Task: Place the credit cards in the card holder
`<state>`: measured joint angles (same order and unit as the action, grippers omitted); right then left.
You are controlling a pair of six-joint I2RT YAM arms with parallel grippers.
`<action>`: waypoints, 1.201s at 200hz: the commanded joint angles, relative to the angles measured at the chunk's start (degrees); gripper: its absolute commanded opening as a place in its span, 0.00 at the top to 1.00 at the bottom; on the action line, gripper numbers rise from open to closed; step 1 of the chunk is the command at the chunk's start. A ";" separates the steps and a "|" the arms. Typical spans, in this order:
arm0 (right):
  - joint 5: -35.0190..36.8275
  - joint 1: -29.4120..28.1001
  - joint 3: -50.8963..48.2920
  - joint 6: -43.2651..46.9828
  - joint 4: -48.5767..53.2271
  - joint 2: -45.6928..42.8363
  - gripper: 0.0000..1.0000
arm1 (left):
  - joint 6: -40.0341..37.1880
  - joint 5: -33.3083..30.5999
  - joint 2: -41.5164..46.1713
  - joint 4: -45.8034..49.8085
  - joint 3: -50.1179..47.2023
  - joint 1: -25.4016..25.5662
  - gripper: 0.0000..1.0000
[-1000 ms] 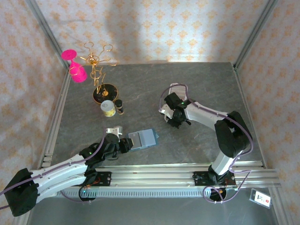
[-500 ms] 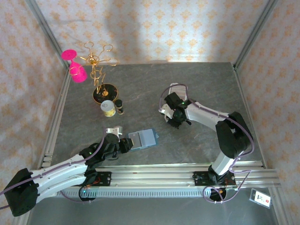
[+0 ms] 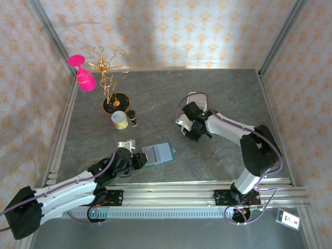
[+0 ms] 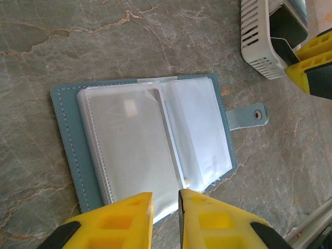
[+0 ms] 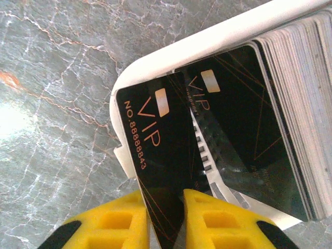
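- Left claw (image 4: 166, 201) has its yellow fingers nearly together, over the near edge of the small teal-blue folding card holder (image 4: 66, 136).
- That card holder lies open and flat on the grey marbled stone table (image 4: 78, 31). Its clear plastic sleeves (image 4: 129, 150) face up and its clasp tab (image 4: 249, 115) sticks out to one side.
- Right claw (image 5: 166, 196) is closed to a narrow gap around a black plastic card (image 5: 150, 155) printed VIP in orange, with the fingers apart at its lower edge.
- This black plastic card sits at the front of the row of thin whitish-grey and dark credit cards (image 5: 290, 98), tilted away from the next one.
- The credit cards stand on edge in a long white plastic tray (image 5: 207, 39).
- From above, the card holder lies left of centre near the table's front, while the tray and right claw are well apart from it, toward the middle right.
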<state>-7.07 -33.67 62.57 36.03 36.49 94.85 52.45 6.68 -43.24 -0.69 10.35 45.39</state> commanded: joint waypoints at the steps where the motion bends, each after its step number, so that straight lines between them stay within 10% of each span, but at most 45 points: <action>1: -1.80 -0.17 1.15 -0.89 0.58 -2.14 0.76 | 0.17 0.00 0.44 -0.60 0.81 0.25 0.79; 135: 3.79 -1.70 0.89 -0.09 -1.70 -6.97 1.00 | 3.17 -0.29 1.36 -0.69 3.79 0.24 0.77; 240: 11.72 -15.15 -30.98 26.52 -39.32 -45.69 1.00 | 31.32 -8.02 -0.99 -8.84 18.44 1.83 0.56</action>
<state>0.38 -45.71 38.87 48.62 11.92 56.38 74.96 1.85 -43.00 -7.05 24.10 46.57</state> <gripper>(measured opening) 0.043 0.436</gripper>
